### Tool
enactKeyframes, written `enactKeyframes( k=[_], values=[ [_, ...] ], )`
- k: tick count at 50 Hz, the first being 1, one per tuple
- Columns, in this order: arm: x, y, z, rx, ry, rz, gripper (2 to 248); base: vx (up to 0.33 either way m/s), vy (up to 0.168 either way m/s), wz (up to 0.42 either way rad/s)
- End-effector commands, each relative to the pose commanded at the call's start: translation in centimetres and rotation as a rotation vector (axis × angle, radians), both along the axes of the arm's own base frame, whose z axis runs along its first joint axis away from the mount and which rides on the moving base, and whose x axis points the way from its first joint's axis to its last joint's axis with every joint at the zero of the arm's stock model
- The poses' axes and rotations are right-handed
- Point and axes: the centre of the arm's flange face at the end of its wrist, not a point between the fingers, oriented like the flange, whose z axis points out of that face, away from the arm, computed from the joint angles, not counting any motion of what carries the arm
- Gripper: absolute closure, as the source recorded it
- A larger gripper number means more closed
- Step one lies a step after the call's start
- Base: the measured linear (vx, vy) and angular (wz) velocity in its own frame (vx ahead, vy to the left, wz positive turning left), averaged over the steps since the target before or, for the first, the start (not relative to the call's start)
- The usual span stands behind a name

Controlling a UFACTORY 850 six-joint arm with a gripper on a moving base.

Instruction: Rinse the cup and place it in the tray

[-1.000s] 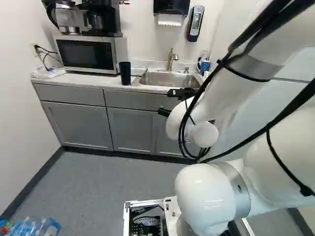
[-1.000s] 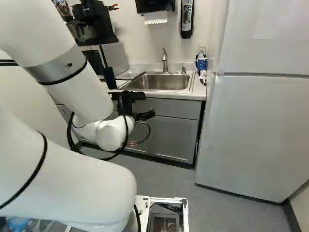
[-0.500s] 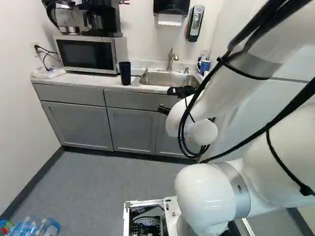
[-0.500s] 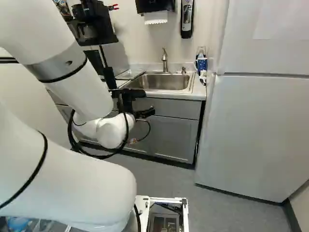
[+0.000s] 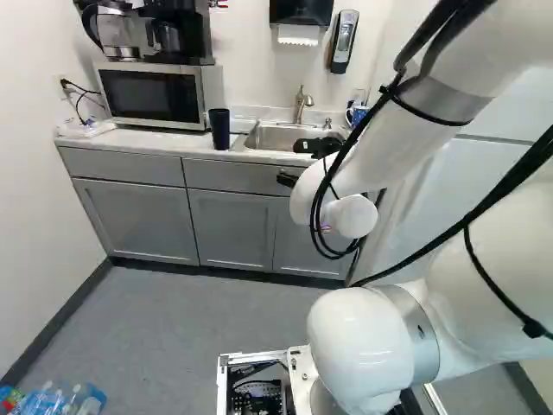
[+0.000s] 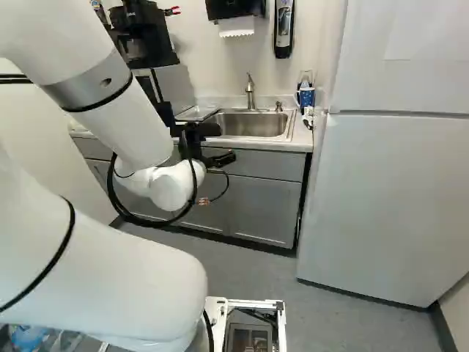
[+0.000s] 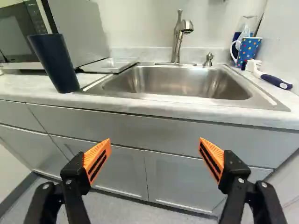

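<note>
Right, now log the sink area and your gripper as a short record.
gripper: open, nothing between its fingers, in front of the cabinets
dark cup: upright on the counter, beside the sink
tray: on the counter, between microwave and sink
faucet: behind the basin
dotted cup: sink's other side, near a brush
task state: dark cup not in tray

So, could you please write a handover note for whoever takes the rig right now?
Hand: open and empty, facing the cabinets below the sink.
Cup: dark blue, on the counter beside the microwave.
Tray: between microwave and sink.
Done: no placement; whether the cup was rinsed, I can't tell.
Left: probably grasp it, rinse under the faucet, set in the tray.
</note>
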Motion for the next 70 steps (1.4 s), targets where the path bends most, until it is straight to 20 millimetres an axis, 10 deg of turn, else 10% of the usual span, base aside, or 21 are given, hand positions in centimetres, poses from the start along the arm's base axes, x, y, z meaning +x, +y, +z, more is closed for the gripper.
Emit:
enactKeyframes(
  k=[70],
  values=[
    [4.1, 0.0, 6.4, 0.000, -0.081, 0.000, 3, 0.000, 0.000, 0.000]
  ],
)
